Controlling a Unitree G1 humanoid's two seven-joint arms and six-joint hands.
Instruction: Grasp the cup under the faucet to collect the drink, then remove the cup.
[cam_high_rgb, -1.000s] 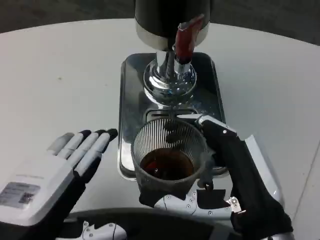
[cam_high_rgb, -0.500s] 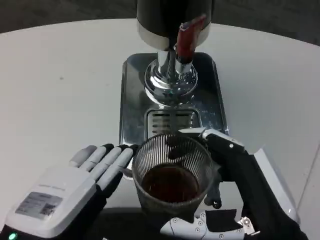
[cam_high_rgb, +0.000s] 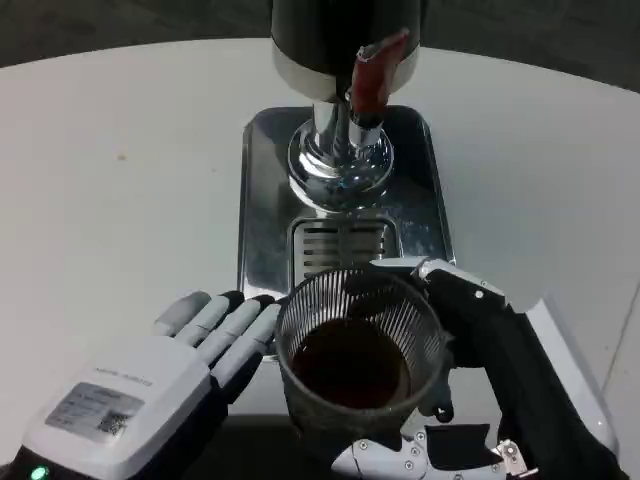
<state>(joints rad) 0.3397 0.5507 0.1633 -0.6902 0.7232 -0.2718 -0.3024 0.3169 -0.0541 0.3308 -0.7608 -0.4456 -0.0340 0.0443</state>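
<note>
Right hand (cam_high_rgb: 480, 340) grips the ribbed glass cup (cam_high_rgb: 358, 365), fingers wrapped around its right side and base; the cup holds dark drink and is held in the air over the near edge of the steel drip tray (cam_high_rgb: 262, 200), in front of the drain grille (cam_high_rgb: 343, 243) and well clear of the red-handled faucet (cam_high_rgb: 374, 80). Left hand (cam_high_rgb: 160, 380) hovers empty above the white surface (cam_high_rgb: 120, 170), fingers apart, fingertips just beside the cup's left wall.

A round white table (cam_high_rgb: 120, 150) carries a rectangular, shiny steel drip tray (cam_high_rgb: 262, 190), lying flat near its middle.
</note>
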